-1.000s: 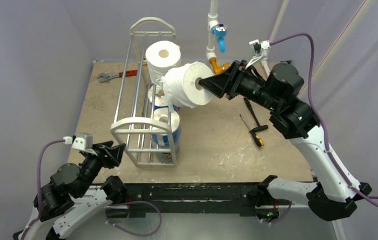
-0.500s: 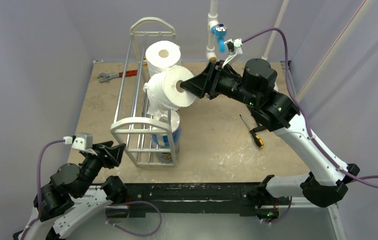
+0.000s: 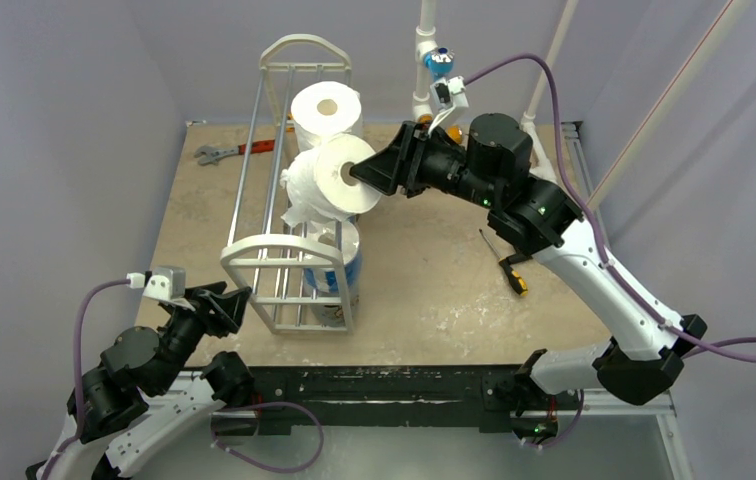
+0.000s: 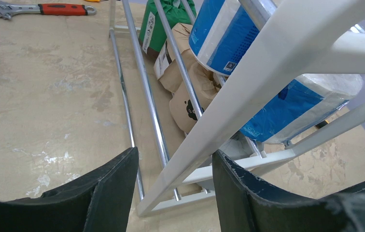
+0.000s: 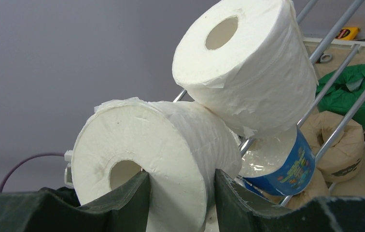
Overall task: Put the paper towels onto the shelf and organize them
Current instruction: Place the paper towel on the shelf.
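Observation:
My right gripper (image 3: 366, 175) is shut on a plain white paper towel roll (image 3: 332, 178), one finger in its hollow core and one on its outer wall (image 5: 180, 159). It holds the roll over the top rods of the white shelf (image 3: 264, 250), against another white roll (image 3: 326, 112) that lies on the top tier (image 5: 248, 63). Blue-white rolls (image 3: 332, 258) sit on a lower tier (image 4: 224, 29). Green (image 4: 163, 19) and tan wrapped rolls (image 4: 190, 94) lie under the rods. My left gripper (image 4: 175, 186) is open, and the shelf's near end frame (image 4: 248, 92) passes between its fingers.
A red-handled wrench (image 3: 229, 151) lies at the back left of the table. A screwdriver and a yellow-tipped tool (image 3: 509, 262) lie right of the middle. A white pipe with blue and orange fittings (image 3: 432, 70) stands at the back.
My right arm has carried the white roll leftward from beside the shelf to over its top rods, up against the other white roll. The left arm has not moved.

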